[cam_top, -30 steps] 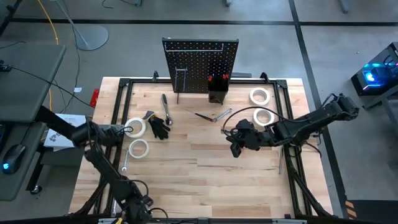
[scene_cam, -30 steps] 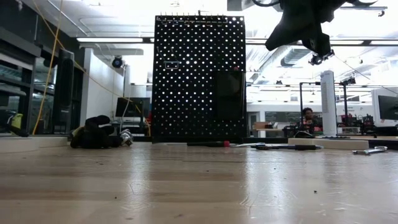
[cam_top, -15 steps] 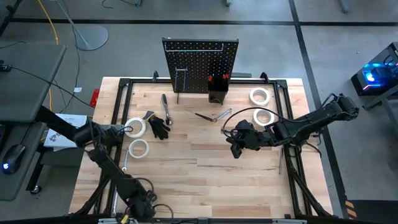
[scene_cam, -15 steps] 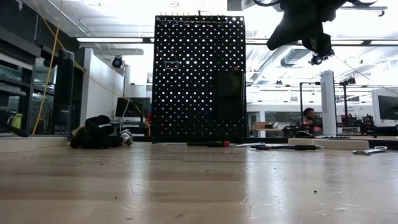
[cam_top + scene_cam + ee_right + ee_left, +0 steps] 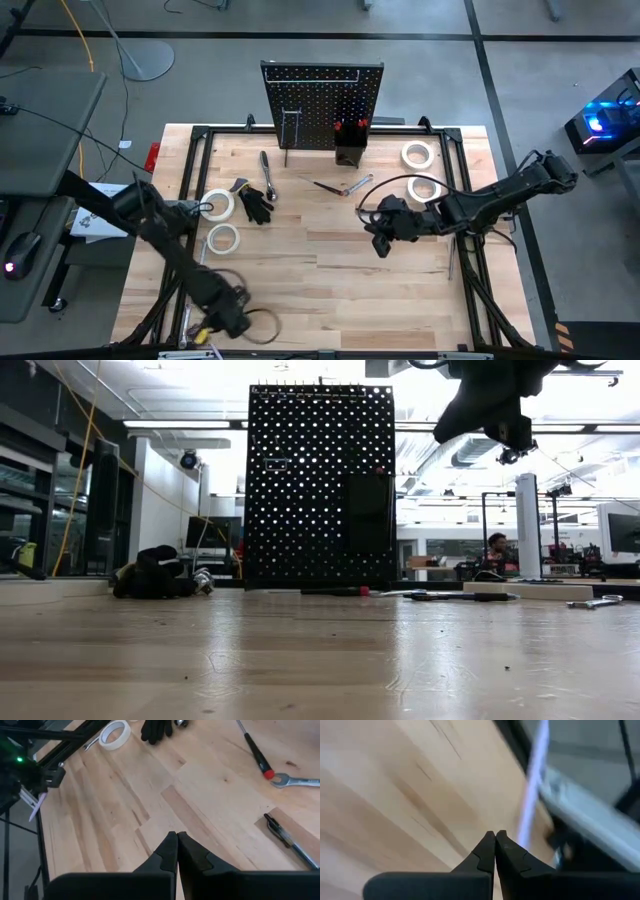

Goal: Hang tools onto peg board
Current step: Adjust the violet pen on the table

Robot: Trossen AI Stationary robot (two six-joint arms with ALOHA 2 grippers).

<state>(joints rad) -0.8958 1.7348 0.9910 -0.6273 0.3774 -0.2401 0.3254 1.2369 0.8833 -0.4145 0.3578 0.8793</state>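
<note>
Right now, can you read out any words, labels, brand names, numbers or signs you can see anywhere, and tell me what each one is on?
None can be read.
The peg board shows only holes, no lettering.
The tape rolls, the wrench and the screwdriver carry no visible marking.
The papers beside the table's left edge may bear print, but it is too small to read.
The screens in the room behind are too far off to read.

The wooden tabletop (image 5: 330, 260) carries a black metal frame (image 5: 203, 132) along its edges. A black glove (image 5: 257, 205) lies on the tabletop toward its left side. A red object (image 5: 152, 157) sits just off the tabletop's left edge. A grey side table (image 5: 40, 130) stands left of the tabletop, holding a computer mouse (image 5: 14, 267). A blue-lit device (image 5: 600, 122) stands on the floor right of the tabletop.
</note>
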